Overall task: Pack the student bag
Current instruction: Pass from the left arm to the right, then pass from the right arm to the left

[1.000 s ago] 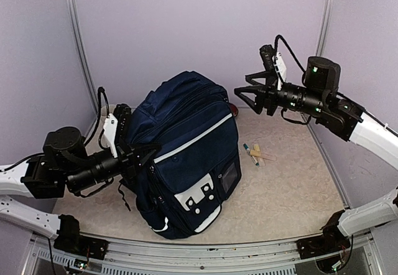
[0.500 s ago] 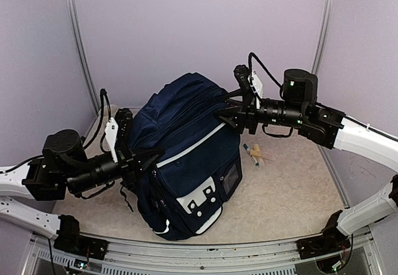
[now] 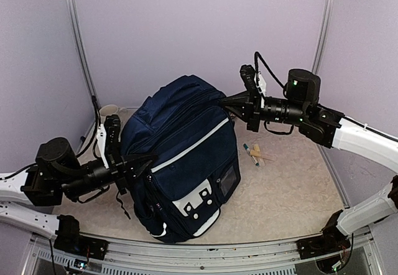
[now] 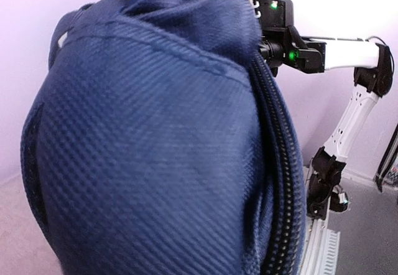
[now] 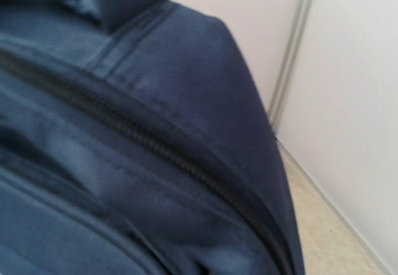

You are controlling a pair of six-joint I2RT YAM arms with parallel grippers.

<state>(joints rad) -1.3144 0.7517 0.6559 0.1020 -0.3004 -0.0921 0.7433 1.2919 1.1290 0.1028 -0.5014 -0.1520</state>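
Two arms flank the student bag (image 3: 186, 157), upright in the middle of the table (image 3: 292, 188).
The right gripper (image 3: 229, 104) is closed at the bag's upper right edge; whether it pinches fabric cannot be told. The left gripper (image 3: 142, 163) sits at the bag's left side, and its jaws are slightly open. A few pens (image 3: 254, 153) lie just right of the bag.
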